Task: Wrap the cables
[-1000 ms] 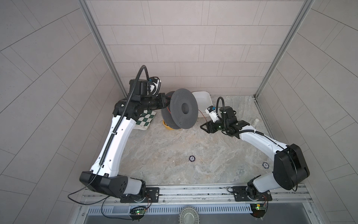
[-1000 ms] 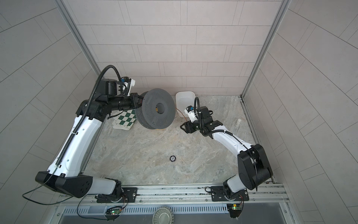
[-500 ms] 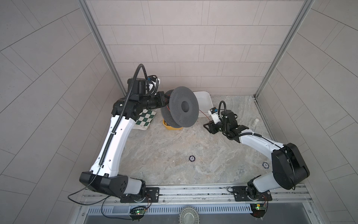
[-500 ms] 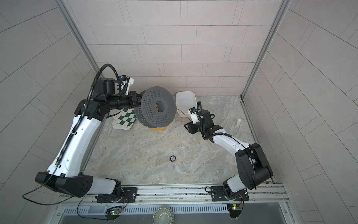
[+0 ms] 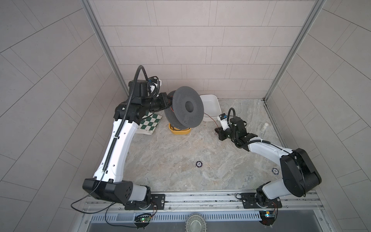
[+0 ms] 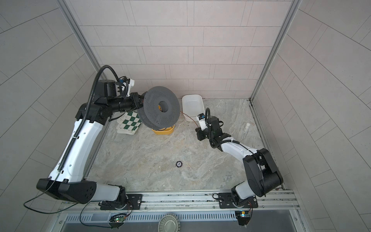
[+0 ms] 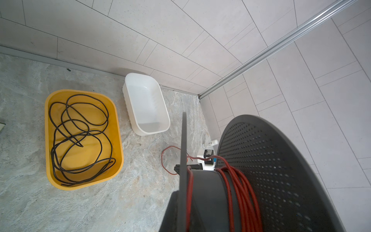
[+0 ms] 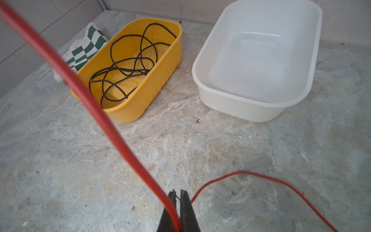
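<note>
I see grey tiled walls (image 5: 200, 50) | marbled stone counter (image 5: 170, 160) | aluminium corner posts (image 5: 101, 40) | soft, even light

Overhead pair, wrist views share yellow bin (image 8: 152, 86)

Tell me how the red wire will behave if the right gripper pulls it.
Probably floppy: the red wire curls loosely on the table beyond the right gripper. Likely bends easily: it lies coiled round the spool. Being thin, it might slip in that grip.
</note>
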You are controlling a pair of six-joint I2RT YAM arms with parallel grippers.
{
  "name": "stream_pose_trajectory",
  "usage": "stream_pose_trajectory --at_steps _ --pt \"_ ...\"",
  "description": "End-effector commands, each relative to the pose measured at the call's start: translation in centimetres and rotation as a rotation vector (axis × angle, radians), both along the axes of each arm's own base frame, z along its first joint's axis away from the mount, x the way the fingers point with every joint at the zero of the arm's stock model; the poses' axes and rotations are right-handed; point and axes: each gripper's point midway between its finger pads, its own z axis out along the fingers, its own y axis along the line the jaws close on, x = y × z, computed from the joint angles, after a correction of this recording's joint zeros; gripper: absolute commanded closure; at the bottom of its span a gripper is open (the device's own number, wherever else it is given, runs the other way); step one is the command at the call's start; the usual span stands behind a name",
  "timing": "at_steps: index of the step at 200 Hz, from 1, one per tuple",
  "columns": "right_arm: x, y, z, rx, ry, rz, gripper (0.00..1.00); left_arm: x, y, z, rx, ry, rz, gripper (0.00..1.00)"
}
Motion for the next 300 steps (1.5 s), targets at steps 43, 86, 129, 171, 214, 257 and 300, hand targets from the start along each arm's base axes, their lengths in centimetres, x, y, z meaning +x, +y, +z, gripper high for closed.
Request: stream_pose_trajectory --at_steps 43,86,129,171,214,257,300 --pt "-1.6 -0.8 1.5 -0.156 -0.037 -0.040 1.00 2.0 2.5 2.3 -0.086 -0.063 0.177 1.00" --pt "-3.3 -0.2 1.4 -0.302 -0.048 -0.038 1.00 3.6 4.6 0.8 -0.127 -0.048 0.332 1.00" --pt "-4.6 1.4 2.2 -0.404 -0.082 0.014 1.00 5.1 5.5 -0.7 -0.151 -0.019 0.412 1.00" --pt "-5.8 4.0 3.6 -0.509 -0.154 0.099 1.00 6.0 7.3 -1.5 -0.148 -0.034 0.532 1.00" --pt "-7.4 6.4 6.2 -0.608 -0.239 0.173 1.00 6.4 8.4 -2.6 -0.130 -0.047 0.594 1.00" --pt "-8.7 8.8 9.7 -0.644 -0.343 0.242 1.00 7.0 8.1 -3.9 -0.136 -0.028 0.596 1.00" --pt "-9.4 11.7 12.5 -0.672 -0.432 0.310 1.00 7.4 6.5 -5.4 -0.120 -0.012 0.571 1.00"
